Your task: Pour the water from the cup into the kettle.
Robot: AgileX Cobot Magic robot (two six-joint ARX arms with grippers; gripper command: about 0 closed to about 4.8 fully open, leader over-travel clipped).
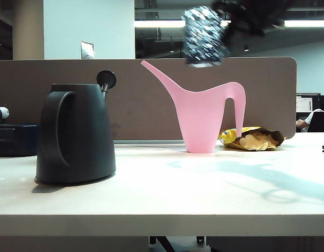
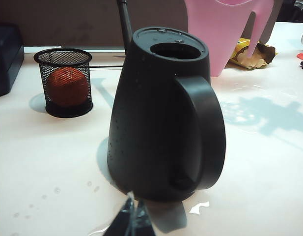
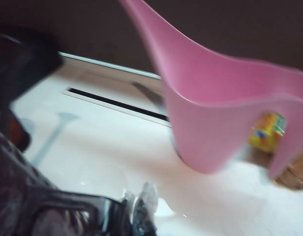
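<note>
The black kettle (image 1: 75, 134) stands on the left of the table, its top opening (image 2: 175, 50) uncovered and a round knob (image 1: 106, 80) on a thin stem behind it. The dimpled dark glass cup (image 1: 204, 37) hangs high above the pink watering can, blurred by motion. My right gripper (image 1: 240, 18) holds it from the right; in the right wrist view its fingertips (image 3: 139, 211) are shut on the cup's thin handle (image 3: 77, 206). My left gripper (image 2: 134, 219) is shut and empty, above the table and away from the kettle.
A pink long-spouted watering can (image 1: 204, 118) stands mid-table, with an opened snack bag (image 1: 253, 139) behind its right side. A black mesh pot holding an orange ball (image 2: 68, 83) stands beyond the kettle. Small water puddles (image 2: 200, 206) lie near the kettle. A brown partition (image 1: 46, 73) closes the back.
</note>
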